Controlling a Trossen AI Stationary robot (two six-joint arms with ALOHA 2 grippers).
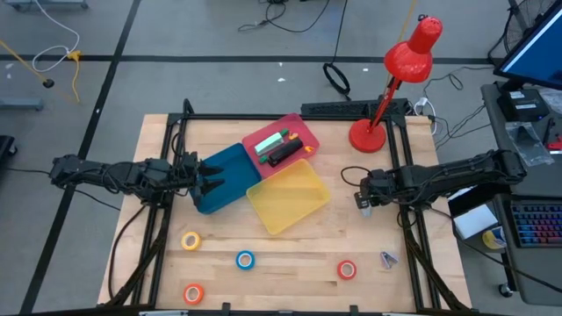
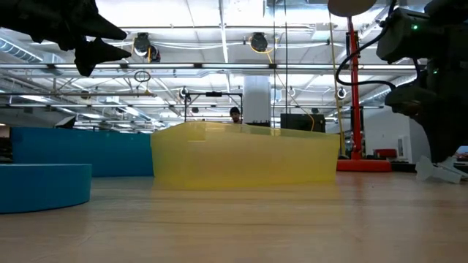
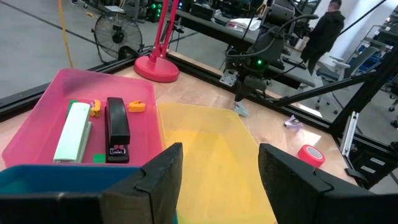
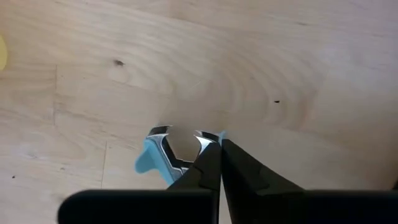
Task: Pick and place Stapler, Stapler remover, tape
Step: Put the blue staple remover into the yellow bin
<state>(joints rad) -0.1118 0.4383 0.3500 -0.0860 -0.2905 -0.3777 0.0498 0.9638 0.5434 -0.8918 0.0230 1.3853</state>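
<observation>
My right gripper [image 1: 364, 200] points down at the table's right side, shut on a light blue stapler remover [image 4: 157, 155] with metal claws. A black stapler [image 3: 117, 127] and a white-green one [image 3: 73, 130] lie in the pink bin [image 1: 263, 136]. My left gripper [image 3: 221, 180] hovers open over the blue bin [image 1: 233, 162]. Yellow [image 1: 190, 240], blue [image 1: 245, 259], orange [image 1: 193, 293] and red [image 1: 347, 269] tape rolls lie flat near the table's near edge. A purple stapler remover [image 1: 387, 258] lies at the near right. My right gripper comes at the stapler remover from above, fingers pointing down. The shut fingertips [image 4: 211, 163] sit at the remover's one claw arm [image 4: 208, 138]; they hide the place of contact itself. The rest of the remover sticks out beside the fingers, low over the wood.
The yellow bin [image 1: 303, 180] stands between the two arms, next to the blue and pink bins. A red desk lamp [image 1: 369, 133] stands at the far right. Bare wood lies around the tape rolls.
</observation>
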